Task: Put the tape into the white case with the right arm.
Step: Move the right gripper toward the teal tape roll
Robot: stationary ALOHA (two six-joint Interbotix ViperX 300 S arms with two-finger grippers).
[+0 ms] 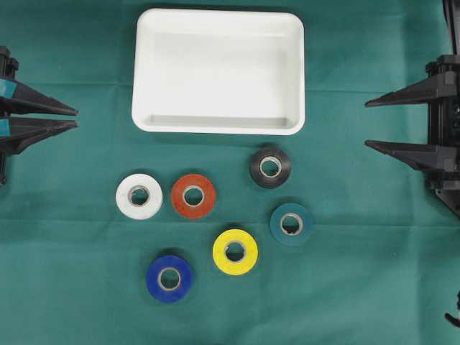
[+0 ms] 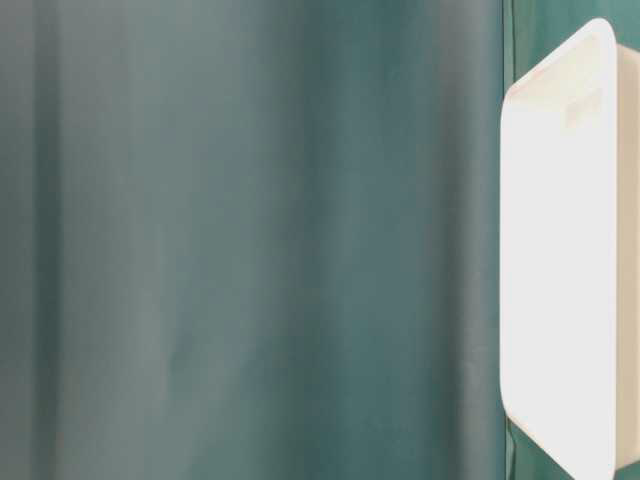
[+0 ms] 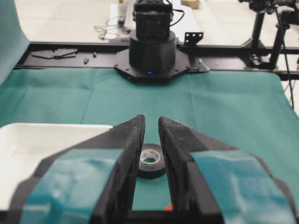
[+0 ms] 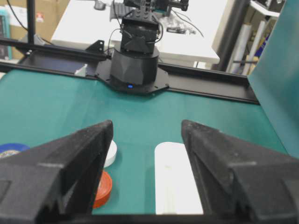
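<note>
Green cloth point(image 1: 345, 287) covers the table; white case point(image 1: 218, 70) sits at 12 o'clock, nothing in it; six tape rolls lie loose below it: black roll point(image 1: 270, 167) nearest the case's 5 o'clock corner, teal roll point(image 1: 291, 224), yellow roll point(image 1: 235, 251), blue roll point(image 1: 169, 278), orange roll point(image 1: 193, 195), white roll point(image 1: 139, 196); right gripper point(image 1: 368, 123) parked at 3 o'clock, jaws well apart, holding nothing; left gripper point(image 1: 75, 118) at 9 o'clock, fingers nearly together, holding nothing; first step not yet begun, I judge; next move calls for the right arm to reach toward a near roll, likely black or teal, and straddle it.
</note>
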